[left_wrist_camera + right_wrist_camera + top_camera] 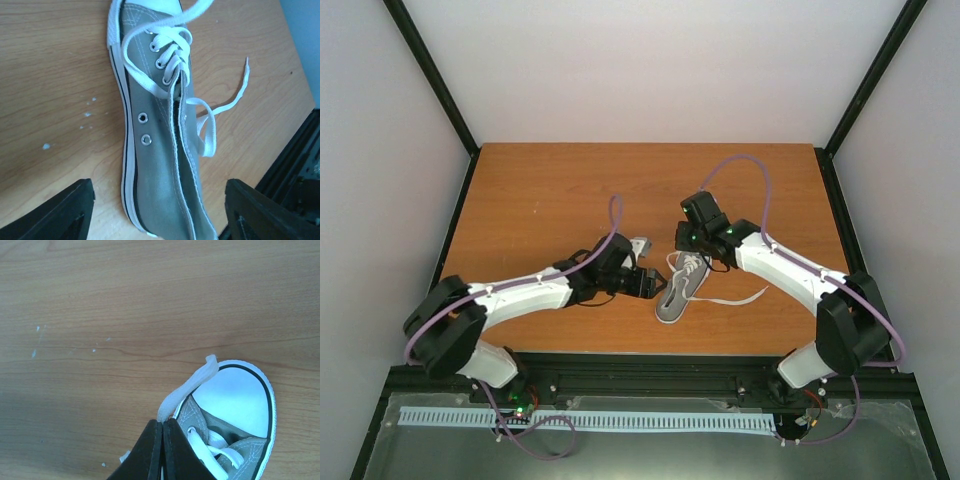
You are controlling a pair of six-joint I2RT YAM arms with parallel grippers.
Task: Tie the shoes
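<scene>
A single grey canvas sneaker (678,292) is seen on the wooden table (540,190), a little toward 5 o'clock from the table's middle in the top view, with its white toe cap (235,400) turned toward 1 o'clock and its heel toward 7 o'clock. The left gripper (645,282) is found just beside the sneaker, at its 9 o'clock. In the left wrist view its two dark fingers (65,212) are spread wide apart, one at 7 o'clock and one at 5 o'clock of the picture, and the heel half of the sneaker is framed between them. Nothing is gripped by them, and no contact with the canvas can be made out. The right gripper (162,447) is placed at 12 o'clock of the toe in the top view. In the right wrist view its fingers are pressed flat together, and a white lace (187,387) is pinched between their tips. From there the lace is drawn toward 1 o'clock, where it curls at the rim of the toe cap. The upper eyelets are crossed by white lacing, while two metal eyelets (144,128) low on the side panel are left unthreaded. A loose lace end (244,80) is laid out on the wood at 3 o'clock of the sneaker, well apart from both grippers. A few small white specks (87,107) are scattered on the table at the sneaker's 9 o'clock in the left wrist view.
</scene>
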